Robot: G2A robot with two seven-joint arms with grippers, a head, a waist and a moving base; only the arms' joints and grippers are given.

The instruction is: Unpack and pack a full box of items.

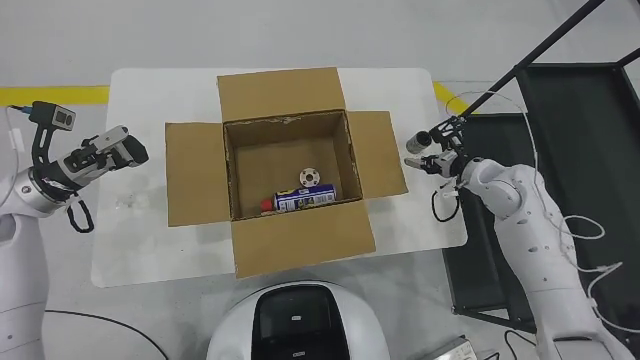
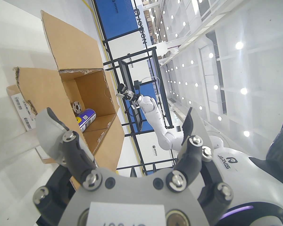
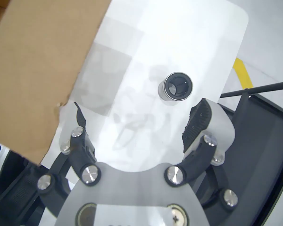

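Box sits open at the centre of the table, all four flaps folded out; inside lie a can on its side and a flange just beside it.

Right gripper hangs over the table's right edge, jaws wide apart and empty; a bushing rests on the table just ahead of the fingers, bore facing up, standing on its end.

Left gripper hangs over the table's left part, well apart from the box, jaws wide apart and empty.

Hazards, as judged:
- The bushing is round and near the table edge; a finger touching it off-centre may tip and roll it off the table or under the right flap.
- Jaws closing across the curved wall with little overlap may squeeze the bushing out; centre it between the pads first.
- The right flap lies close to the right gripper; a low pass toward the box may catch it and shift the box.
- The can may roll when anything lands beside it; the flange may then slide beneath it, out of reach.
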